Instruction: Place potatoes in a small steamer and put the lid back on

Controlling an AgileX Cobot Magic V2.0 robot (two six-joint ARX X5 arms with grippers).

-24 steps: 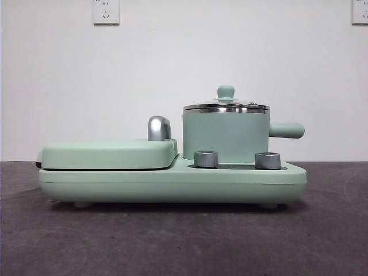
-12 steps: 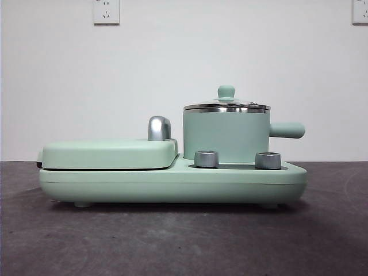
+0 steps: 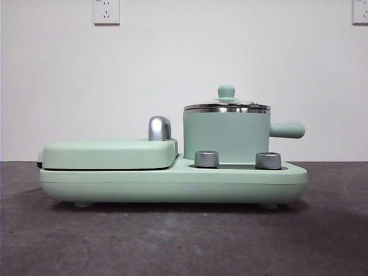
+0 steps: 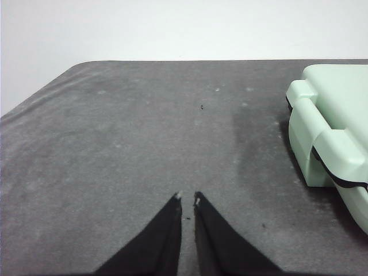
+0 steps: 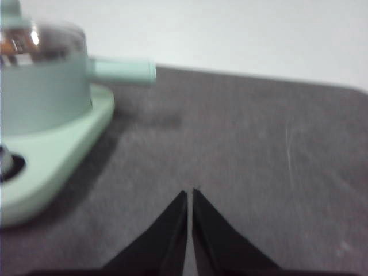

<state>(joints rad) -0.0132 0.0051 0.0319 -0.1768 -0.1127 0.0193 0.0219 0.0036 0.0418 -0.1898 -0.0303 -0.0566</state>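
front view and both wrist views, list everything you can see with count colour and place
small steamer: one, mint-green with a steel rim, standing on the right part of the cooker base, stubby side handle pointing right
lid: one, glass with a steel rim and a mint-green knob, seated on the small steamer
cooker base: one, mint-green, on the table
griddle cover: one, flat mint-green, shut, on the left part of the cooker base
chrome handle: one, silver, behind the griddle cover
dials: two, silver, on the cooker base in front of the small steamer
table: one, dark grey
wall sockets: two, white, high on the wall
potato: none visible
left gripper: black jaws nearly closed, over the table beside the griddle end
right gripper: black jaws closed, over the table beside the steamer end
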